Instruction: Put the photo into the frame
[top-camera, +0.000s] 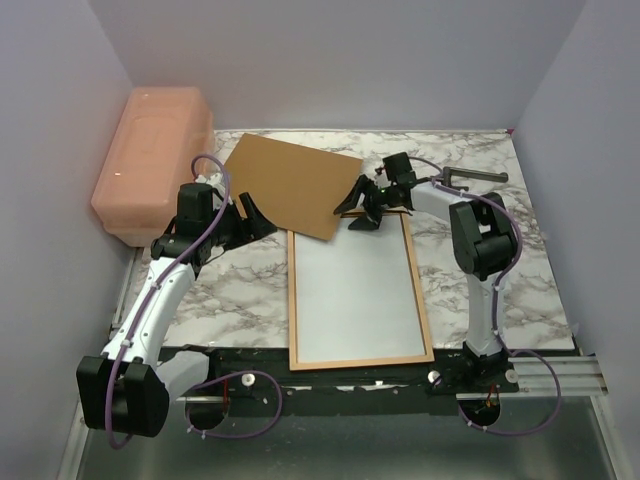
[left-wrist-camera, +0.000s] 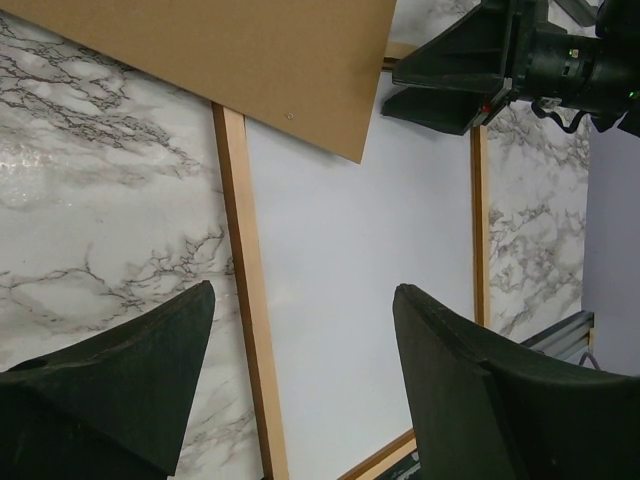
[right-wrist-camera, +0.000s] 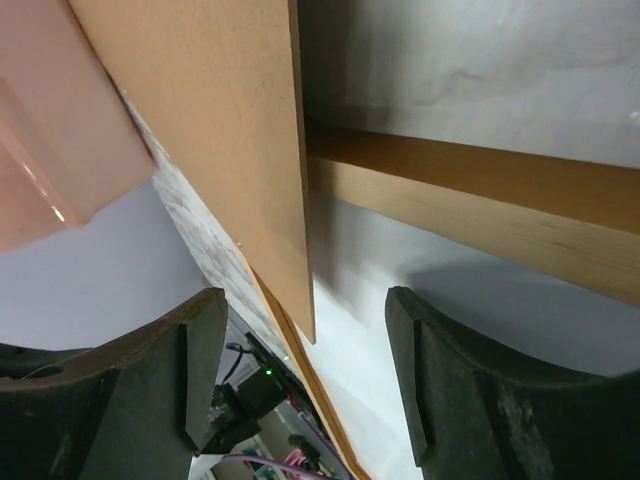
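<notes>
Frame (top-camera: 291, 300) lies flat on the marble table (top-camera: 240, 290), near edge toward the arm bases, with a pale blank surface filling it. A brown backing board (top-camera: 290, 180) overlaps its far left corner. The right end effector (top-camera: 358, 212) hovers at the board's near corner, fingers apart, gripping nothing. The left end effector (top-camera: 250, 218) is wide and empty beside the board's left edge.
</notes>
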